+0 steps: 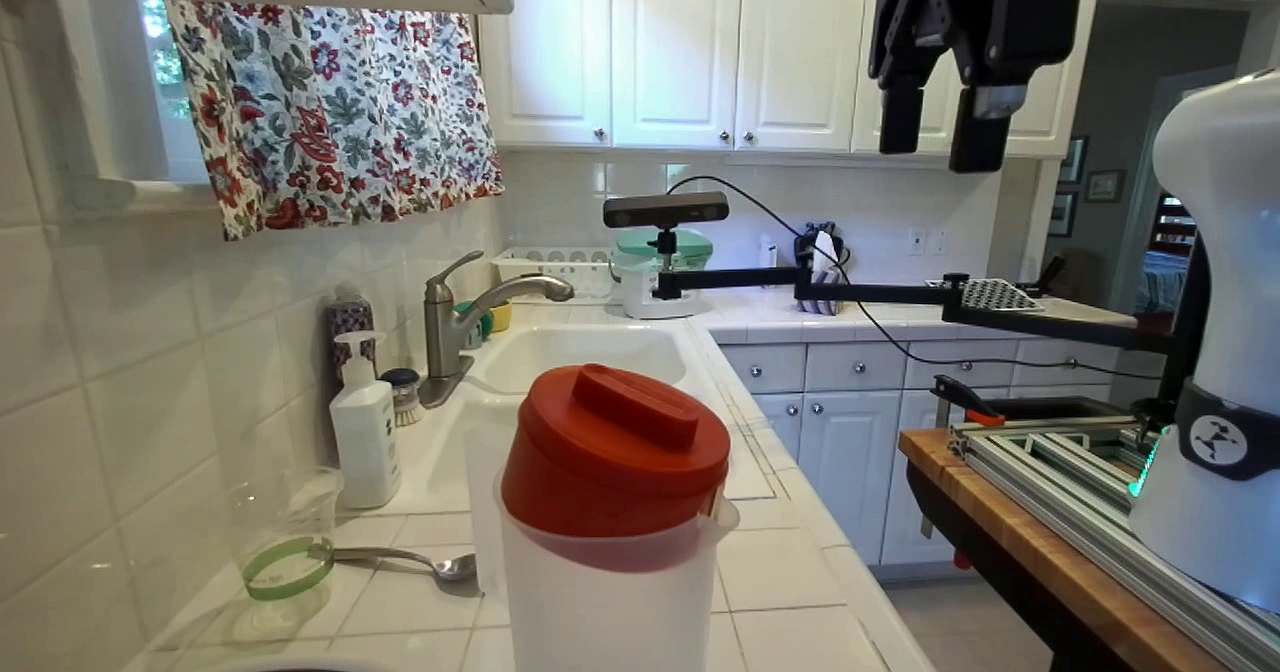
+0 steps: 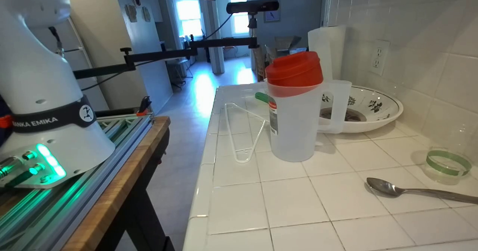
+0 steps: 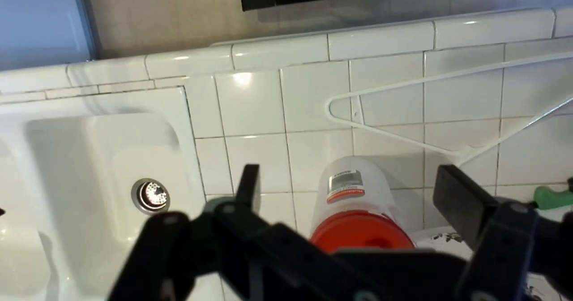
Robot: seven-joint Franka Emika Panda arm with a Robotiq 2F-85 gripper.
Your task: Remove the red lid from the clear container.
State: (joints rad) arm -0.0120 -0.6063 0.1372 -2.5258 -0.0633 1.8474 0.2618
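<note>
Clear container (image 1: 605, 617) stands closest to the lens in an exterior view, the red lid (image 1: 615, 442) sitting askew in its mouth, raised toward the handle (image 2: 339, 107) and dipping toward the pouring lip (image 1: 728, 519). My gripper (image 1: 938, 147) hangs high at upper right, aimed downward, well apart from the lid. As my wrist view shows, its two fingers (image 3: 463, 198) are spread wide, the lid in sight between and beyond them, partly hidden by black gripper parts. The container stands upright on a white tiled counter (image 2: 295, 206), its label (image 3: 345, 184) turned toward the counter's front edge. Just beside it lies a white wire frame (image 3: 461, 155), and past the handle sits a patterned bowl (image 2: 369, 126); whether handle and bowl touch, I can't make out. On the tiles, a metal spoon (image 2: 388, 188) lies near a clear cup (image 1: 290, 584) with a green band. Farther along opens a white sink (image 3: 134, 162), a steel faucet (image 1: 440, 337) rising at the back, with a soap bottle (image 1: 365, 442) and a scrub brush (image 1: 403, 397) by the wall. Across the gap, a green light (image 2: 50, 161) glows on my base (image 2: 84, 150), set on metal rails (image 1: 1060, 507) atop a wooden table (image 2: 120, 183), and in an exterior view a black camera (image 1: 665, 210) is held out on a jointed black arm (image 1: 900, 293).
</note>
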